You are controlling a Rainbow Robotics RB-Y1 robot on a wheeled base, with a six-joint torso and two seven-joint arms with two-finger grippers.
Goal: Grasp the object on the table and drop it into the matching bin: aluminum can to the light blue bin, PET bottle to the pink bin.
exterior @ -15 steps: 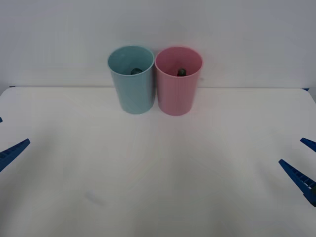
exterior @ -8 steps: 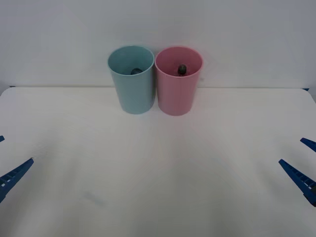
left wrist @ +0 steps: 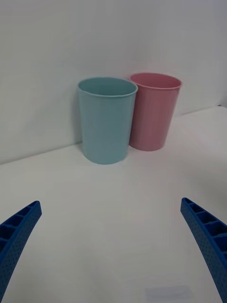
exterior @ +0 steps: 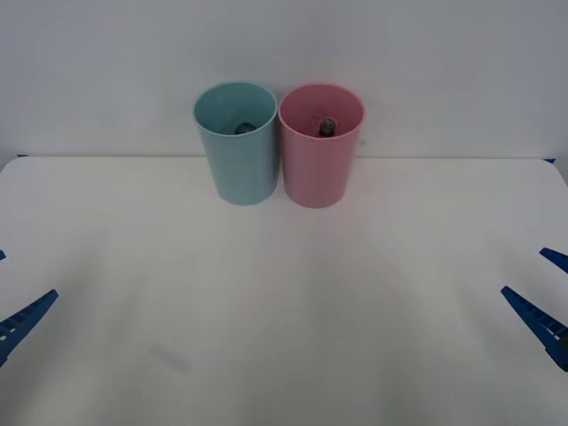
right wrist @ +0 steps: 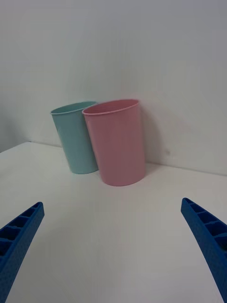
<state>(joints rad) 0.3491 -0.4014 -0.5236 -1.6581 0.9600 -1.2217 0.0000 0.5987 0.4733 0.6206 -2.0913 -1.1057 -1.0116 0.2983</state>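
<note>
Pink bin [exterior: 320, 151] already holds the PET bottle [exterior: 327, 127], dark cap showing inside, light blue bin [exterior: 237, 146] touching beside it, so the drop looks done; left hand [left wrist: 113, 246] and right hand [right wrist: 113, 246] hang spread and empty over the white tabletop [exterior: 284, 311], likely just parking next.

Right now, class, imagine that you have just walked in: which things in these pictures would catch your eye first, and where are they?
Two tall cups stand side by side at the far edge of the white table, against the wall: the light blue bin and, to its right, the pink bin. A dark cap shows inside the pink bin. The open blue left gripper and right gripper wait at the table's near sides.
</note>
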